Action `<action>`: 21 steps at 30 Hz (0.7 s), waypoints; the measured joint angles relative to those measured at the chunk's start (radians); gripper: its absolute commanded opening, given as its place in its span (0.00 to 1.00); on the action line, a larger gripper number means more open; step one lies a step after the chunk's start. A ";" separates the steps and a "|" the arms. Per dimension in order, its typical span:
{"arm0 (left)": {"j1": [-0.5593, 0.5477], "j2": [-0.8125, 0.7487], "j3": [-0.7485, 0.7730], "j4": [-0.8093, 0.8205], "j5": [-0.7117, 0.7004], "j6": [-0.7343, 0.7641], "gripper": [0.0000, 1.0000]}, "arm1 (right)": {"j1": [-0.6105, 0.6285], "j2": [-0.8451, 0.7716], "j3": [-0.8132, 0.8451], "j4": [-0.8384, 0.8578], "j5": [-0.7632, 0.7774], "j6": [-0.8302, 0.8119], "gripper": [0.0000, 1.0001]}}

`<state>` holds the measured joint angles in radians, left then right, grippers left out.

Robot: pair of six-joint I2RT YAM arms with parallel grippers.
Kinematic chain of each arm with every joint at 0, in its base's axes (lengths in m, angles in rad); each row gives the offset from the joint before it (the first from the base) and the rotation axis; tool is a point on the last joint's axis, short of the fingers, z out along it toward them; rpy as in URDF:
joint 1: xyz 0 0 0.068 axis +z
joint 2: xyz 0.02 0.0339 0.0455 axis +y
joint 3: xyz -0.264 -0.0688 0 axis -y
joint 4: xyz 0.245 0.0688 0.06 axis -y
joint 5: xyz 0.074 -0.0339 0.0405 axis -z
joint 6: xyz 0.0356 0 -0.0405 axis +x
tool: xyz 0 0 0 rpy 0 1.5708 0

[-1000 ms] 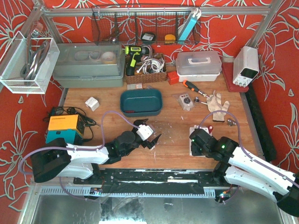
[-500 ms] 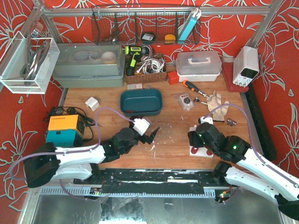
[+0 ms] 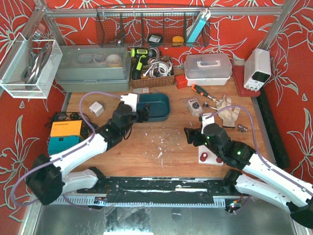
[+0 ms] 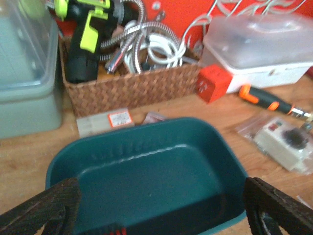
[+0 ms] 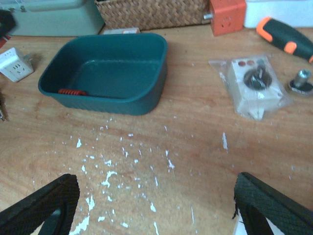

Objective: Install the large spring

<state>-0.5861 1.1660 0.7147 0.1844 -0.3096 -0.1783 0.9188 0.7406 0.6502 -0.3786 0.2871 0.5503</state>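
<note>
1. Since a second ago, the left arm has left the middle of the tabletop (image 3: 171, 142) and reached out to the teal tray (image 3: 167, 108); the right arm has lifted off the white plate (image 3: 208, 157) and turned toward the centre, its pincer going from half-shut to wide.
2. Left pincer (image 3: 141, 113) stands wide open and holds nothing; it hovers over the near-left part of the tray, and in its wrist view the two fingers (image 4: 41, 208) straddle the tray's floor.
3. Red spring (image 5: 72, 91) lies on the tray's floor against the near wall, toward the left corner; its long axis runs along that wall, left to right across the tabletop; in the left wrist view only a red end (image 4: 110, 230) peeps in at the bottom edge, so it sits below the pincer and a little back toward the arm's base; the left arm is by far the nearer.
4. Left arm stretches diagonally from its base at the bottom left, wrist pitched down and facing the back wall; a grasp would, I judge, need a slight pull-back, then a descent with the fingers across the coil.
5. Right pincer (image 3: 190, 137) is also wide open and empty, low over bare wood, facing the tray from well apart; the white plate lies just behind it.
</note>
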 measured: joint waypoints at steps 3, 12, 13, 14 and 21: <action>0.061 0.085 0.101 -0.109 0.071 0.016 0.86 | 0.000 0.024 0.000 0.052 0.000 -0.037 0.93; 0.102 0.119 0.313 -0.306 0.248 0.121 0.82 | 0.000 0.048 -0.001 0.037 -0.034 -0.121 0.99; 0.102 0.119 0.321 -0.307 0.261 0.126 0.81 | 0.000 0.043 -0.004 0.033 -0.036 -0.132 0.99; 0.102 0.119 0.324 -0.306 0.268 0.127 0.79 | 0.000 0.035 -0.011 0.033 -0.036 -0.146 0.99; 0.102 0.227 0.365 -0.321 0.248 0.042 0.74 | 0.000 -0.050 -0.041 -0.023 0.059 -0.220 0.99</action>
<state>-0.4843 1.3926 1.0798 -0.1364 -0.0620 -0.1364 0.9188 0.6907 0.6094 -0.4015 0.3458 0.3302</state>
